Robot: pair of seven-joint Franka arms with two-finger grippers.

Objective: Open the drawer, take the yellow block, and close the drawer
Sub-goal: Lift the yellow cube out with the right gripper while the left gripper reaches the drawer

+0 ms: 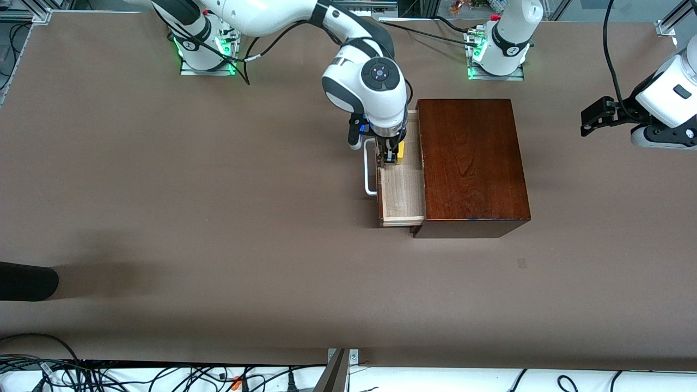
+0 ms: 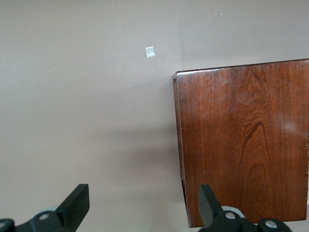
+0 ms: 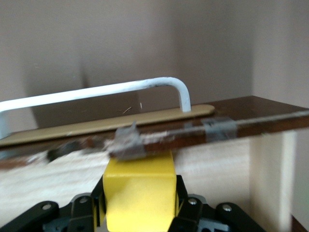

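Note:
The dark reddish-brown wooden box (image 1: 471, 163) stands mid-table with its drawer (image 1: 402, 196) pulled open toward the right arm's end, pale wood inside, white bar handle (image 1: 369, 169) on its front. My right gripper (image 1: 393, 155) reaches down into the drawer and is shut on the yellow block (image 1: 401, 153). In the right wrist view the block (image 3: 140, 193) fills the space between the fingers, with the handle (image 3: 96, 93) and the drawer's front edge just above it. My left gripper (image 1: 591, 118) waits in the air at the left arm's end of the table, open and empty.
The left wrist view shows the box's top (image 2: 246, 140) and a small pale patch (image 2: 150, 52) on the brown table. A black object (image 1: 27, 280) lies at the table's edge toward the right arm's end. Cables run along the front edge.

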